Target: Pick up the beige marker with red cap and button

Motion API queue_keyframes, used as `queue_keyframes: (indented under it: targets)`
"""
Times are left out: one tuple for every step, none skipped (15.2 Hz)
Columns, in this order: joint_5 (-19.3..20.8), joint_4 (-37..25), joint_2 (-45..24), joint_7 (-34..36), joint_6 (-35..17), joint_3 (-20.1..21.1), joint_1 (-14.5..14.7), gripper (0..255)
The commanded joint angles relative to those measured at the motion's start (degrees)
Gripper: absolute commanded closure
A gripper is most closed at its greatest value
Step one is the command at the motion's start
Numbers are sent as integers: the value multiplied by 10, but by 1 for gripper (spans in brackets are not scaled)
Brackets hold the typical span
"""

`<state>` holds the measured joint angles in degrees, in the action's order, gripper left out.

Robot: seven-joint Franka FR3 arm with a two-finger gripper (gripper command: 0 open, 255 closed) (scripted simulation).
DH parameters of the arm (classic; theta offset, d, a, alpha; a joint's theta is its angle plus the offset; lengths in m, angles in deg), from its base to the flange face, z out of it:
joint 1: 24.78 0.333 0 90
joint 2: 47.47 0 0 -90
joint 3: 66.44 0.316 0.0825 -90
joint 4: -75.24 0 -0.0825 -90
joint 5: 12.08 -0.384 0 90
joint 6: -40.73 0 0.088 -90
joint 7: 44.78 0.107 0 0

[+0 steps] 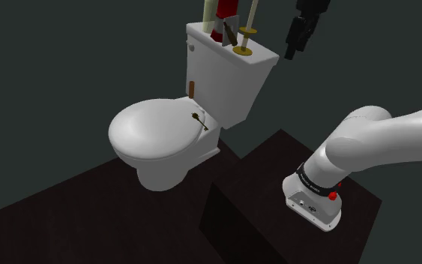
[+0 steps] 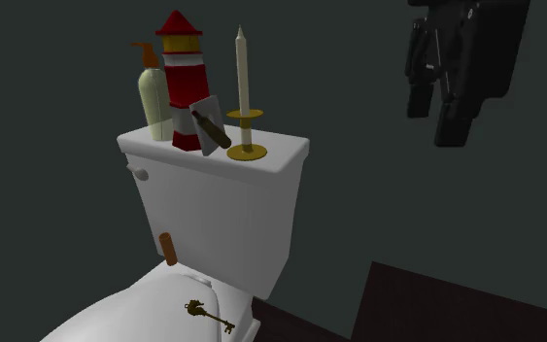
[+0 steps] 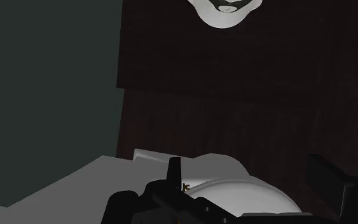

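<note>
White toilet (image 1: 164, 142) on a dark floor (image 1: 67, 217), against a grey-green wall (image 1: 52, 60). The tank top (image 2: 286, 151) is crowded to its edges with a bottle (image 2: 152, 102), a lighthouse figure (image 2: 182, 83) and a candle (image 2: 243, 73). The brownish marker (image 2: 168, 250) stands upright against the tank's front, with a key (image 2: 208, 316) near it on the lid. The black gripper (image 2: 432, 129) hangs in open air beside the tank, above it, fingers spread and holding nothing.

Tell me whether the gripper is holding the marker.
No: the gripper hangs in the air, well apart from the marker leaning against the tank.
</note>
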<state>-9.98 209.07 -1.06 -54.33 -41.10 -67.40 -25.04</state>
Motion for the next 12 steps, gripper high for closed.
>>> queue_keyframes:
  targets:
    - [0, 0, 0, 0, 0, 0, 0, 0]
    - [9, 0, -13, 2, -21, 4, -1, 0]
    - [17, 0, -27, 4, -42, 7, -3, 0]
    - [26, -1, -41, 6, -62, 11, -5, 0]
    - [35, -3, -56, 9, -82, 14, -7, 0]
    - [45, -6, -70, 13, -101, 18, -9, 0]
    - [54, -9, -86, 16, -120, 21, -12, 0]
    - [64, -13, -101, 21, -139, 24, -15, 0]
    - [74, -18, -117, 25, -157, 28, -18, 0]
    - [85, -23, -133, 30, -174, 31, -21, 0]
    - [96, -29, -150, 36, -191, 35, -24, 0]
    - [107, -36, -166, 41, -207, 38, -27, 0]
